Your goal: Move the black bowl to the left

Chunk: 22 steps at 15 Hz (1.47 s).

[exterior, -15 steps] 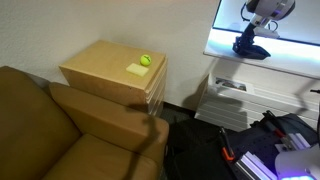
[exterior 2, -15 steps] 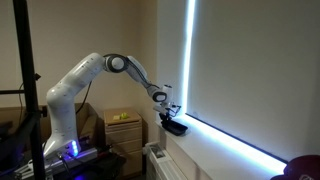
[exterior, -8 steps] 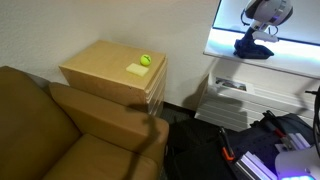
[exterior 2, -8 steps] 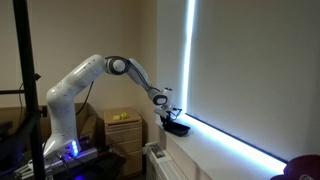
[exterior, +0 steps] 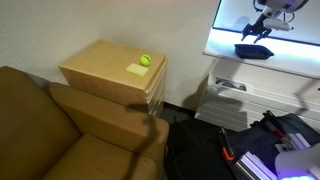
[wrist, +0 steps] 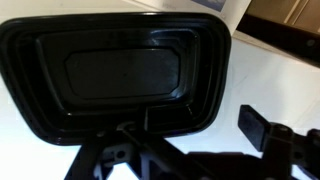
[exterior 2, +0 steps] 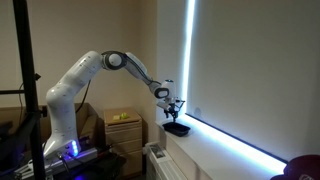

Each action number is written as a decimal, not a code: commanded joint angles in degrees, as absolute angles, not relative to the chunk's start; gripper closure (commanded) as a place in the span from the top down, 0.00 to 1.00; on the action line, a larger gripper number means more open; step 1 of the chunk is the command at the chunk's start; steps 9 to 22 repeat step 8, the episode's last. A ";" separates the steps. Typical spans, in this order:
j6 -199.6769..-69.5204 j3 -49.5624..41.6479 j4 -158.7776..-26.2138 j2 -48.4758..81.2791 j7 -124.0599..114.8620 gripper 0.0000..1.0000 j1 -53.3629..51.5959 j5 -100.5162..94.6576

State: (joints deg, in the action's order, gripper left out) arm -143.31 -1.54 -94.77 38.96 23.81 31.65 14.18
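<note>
At the left of an exterior view a brown sofa point(exterior: 60, 125) is seen, and beside it a cardboard box point(exterior: 105, 70) on which a green ball point(exterior: 145, 60) and a yellow note point(exterior: 136, 69) lie. None of these is touched.

Further right, the black bowl point(exterior: 252, 50) is found resting flat on the white ledge point(exterior: 298, 57) under the window, close to the ledge's front edge. In an exterior view it point(exterior 2: 177, 129) is shown near the end of the ledge point(exterior 2: 235, 152) that is nearest the arm's base, not far from that corner. In the wrist view the bowl point(wrist: 125, 75) fills most of the picture, upright and empty.

The gripper point(exterior: 261, 29) is held just above the bowl and apart from it. A clear gap between the two is visible in an exterior view point(exterior 2: 173, 108). The jaws are spread wide and nothing is gripped between them.

The bowl is therefore judged to be free on the ledge and not in hand. Whether its place is already the leftward one asked for cannot be told from these pictures alone. If the move is still to be made, a descent over the rim, a closing of the jaws and a carry along the ledge would all remain. If it has been made, only a retreat of the arm is left.
</note>
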 commanded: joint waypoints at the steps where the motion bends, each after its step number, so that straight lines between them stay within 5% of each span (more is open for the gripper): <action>1: -139.05 0.21 -105.61 26.20 28.18 1.00 35.11 18.16; 4: -130.02 2.03 -110.33 17.76 37.64 1.00 39.83 29.70; 5: -133.10 -1.31 -103.61 24.66 32.90 1.00 35.16 25.64; 22: -131.79 -2.53 -104.49 22.34 33.81 1.00 34.93 26.61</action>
